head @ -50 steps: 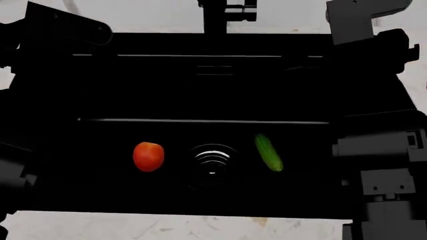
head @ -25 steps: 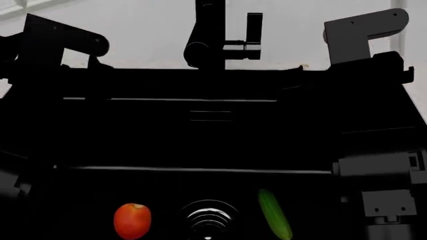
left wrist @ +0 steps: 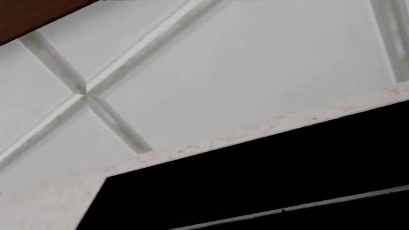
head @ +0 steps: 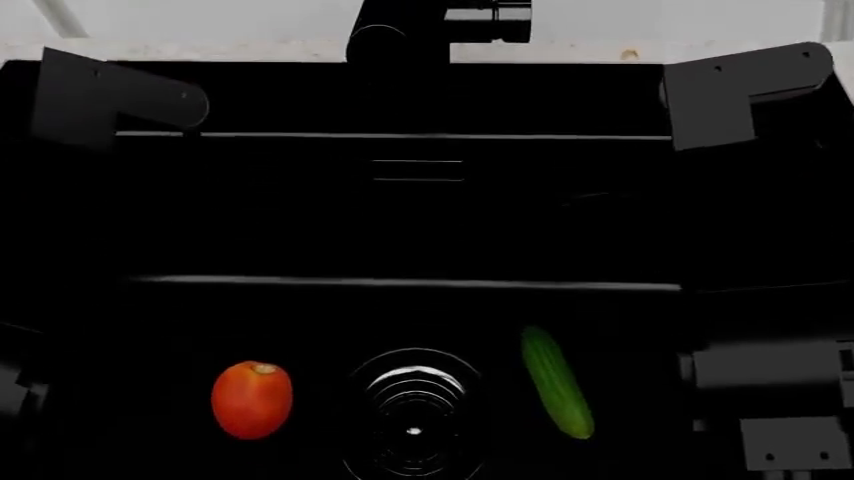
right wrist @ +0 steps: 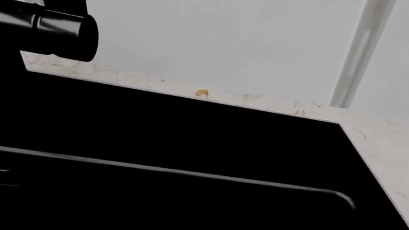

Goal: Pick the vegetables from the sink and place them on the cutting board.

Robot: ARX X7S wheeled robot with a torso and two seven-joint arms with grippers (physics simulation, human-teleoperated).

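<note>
Both vegetables lie on the floor of the sink (head: 747, 200), near the front: the tomato (head: 251, 400) left of the drain (head: 414, 415), the cucumber (head: 557, 382) right of it. The cucumber's long axis runs near-to-far, its near end tipped slightly right. Dark parts of the right arm (head: 781, 390) sit just right of the cucumber, so that arm looks the closer one for it, and the left arm likely suits the tomato. Neither pincer shows clearly, so I cannot tell whether either is spread or pressed together, and the cutting board is out of sight
</note>
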